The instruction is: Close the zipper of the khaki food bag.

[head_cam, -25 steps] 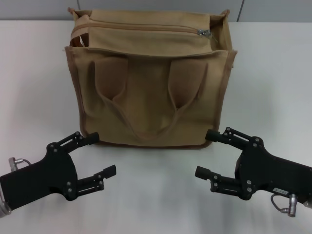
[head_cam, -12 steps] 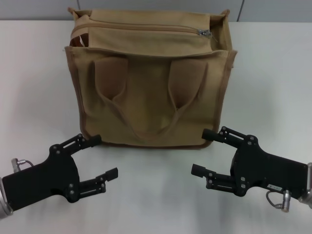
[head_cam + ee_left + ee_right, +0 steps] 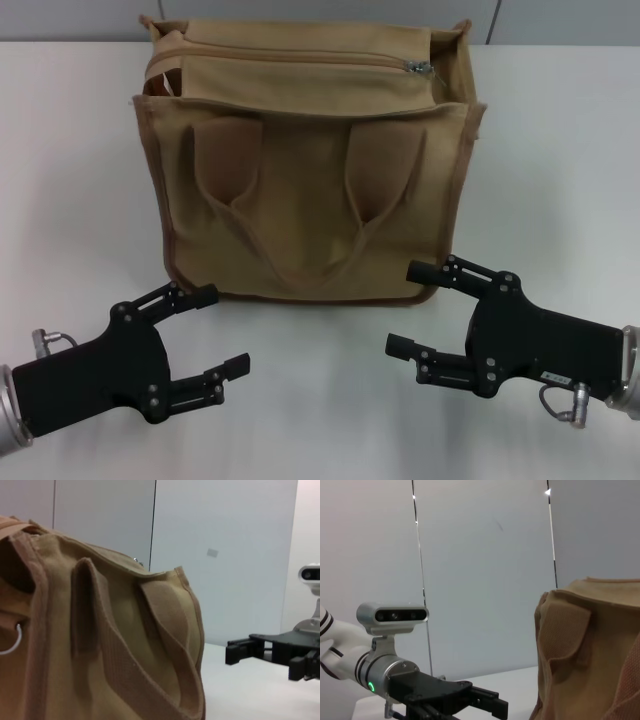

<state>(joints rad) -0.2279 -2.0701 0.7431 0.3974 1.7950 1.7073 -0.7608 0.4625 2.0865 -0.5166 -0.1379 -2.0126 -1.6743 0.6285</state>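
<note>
Two grippers low in the frame, both with fingers spread and holding nothing: my left gripper lower left, my right gripper lower right, each just short of the khaki food bag. Bag stands upright on the white counter, centre to upper frame, handles hanging down its front. Zipper pull sits at the upper right end of the zipper line; teeth along it look joined, though the upper left end gapes. Could be zipped already, or awaiting approach; I cannot judge which.
</note>
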